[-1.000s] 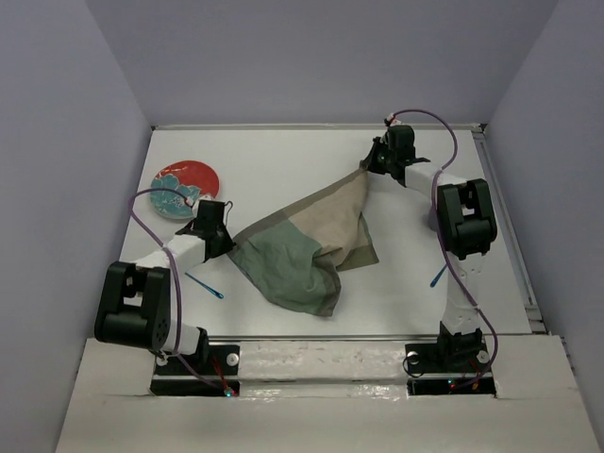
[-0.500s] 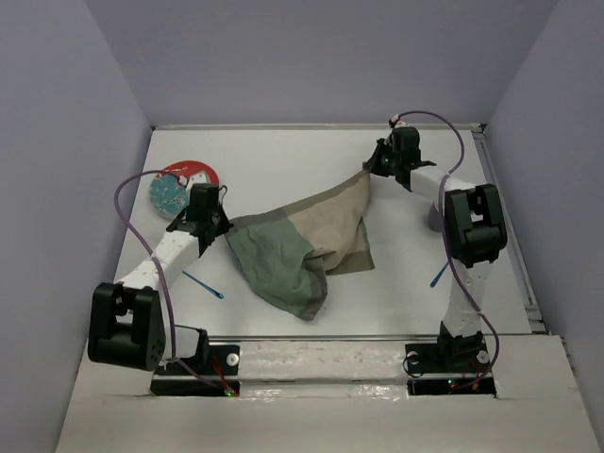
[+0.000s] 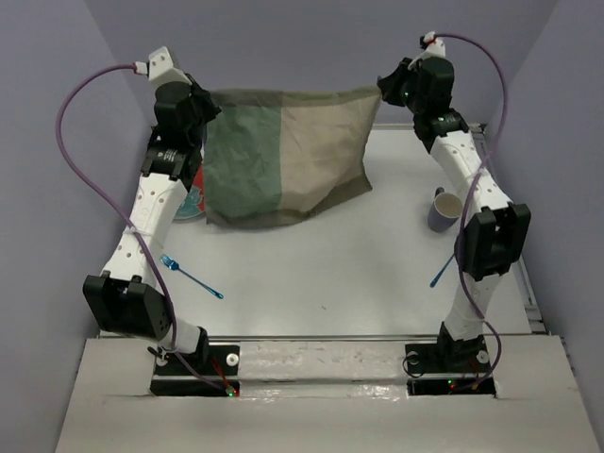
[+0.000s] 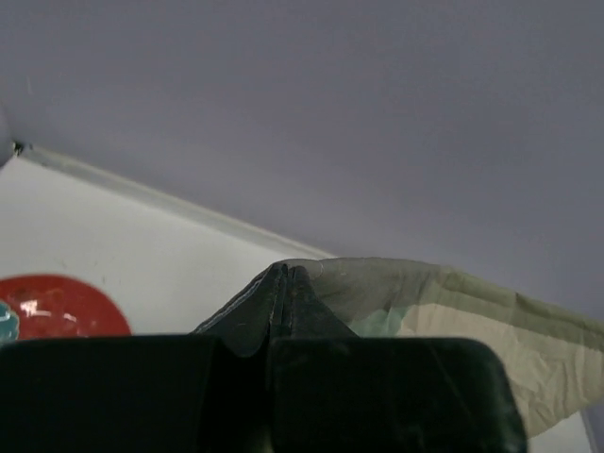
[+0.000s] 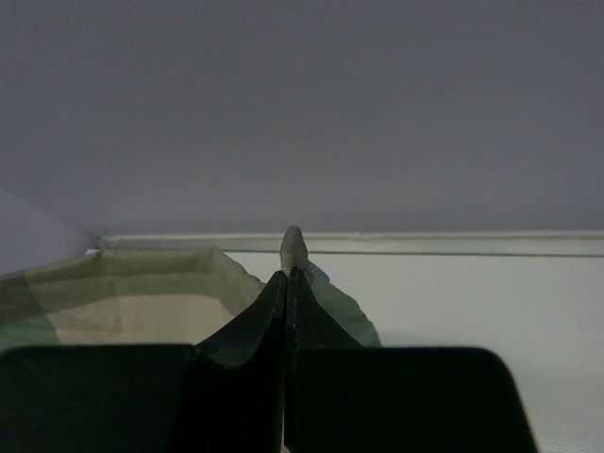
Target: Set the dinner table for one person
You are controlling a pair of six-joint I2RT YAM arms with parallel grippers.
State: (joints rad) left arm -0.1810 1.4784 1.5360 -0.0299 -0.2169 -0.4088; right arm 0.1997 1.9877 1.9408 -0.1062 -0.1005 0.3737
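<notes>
**Table (image 3: 330,274) below a cloth (image 3: 283,156) held by both arms**

The table is the white top filling the floor of the enclosure, with the arm bases at its near edge. Above its far half hangs the cloth, green on the left and beige on the right, its top edge stretched between the two raised arms. The left gripper (image 3: 203,102) is clamped on the upper left corner, and the left wrist view shows its fingers (image 4: 274,293) pressed together on the fabric. The right gripper (image 3: 385,90) pinches the upper right corner the same way, with a tip of fabric poking out past its fingers (image 5: 274,302). Whether the sagging lower edge touches the table cannot be told.

A red and teal plate (image 3: 192,204) lies at the left, partly hidden behind the cloth. A cup (image 3: 444,209) stands near the right edge. The left utensil (image 3: 193,278) and right utensil (image 3: 440,276), both blue, lie nearer the bases.
</notes>
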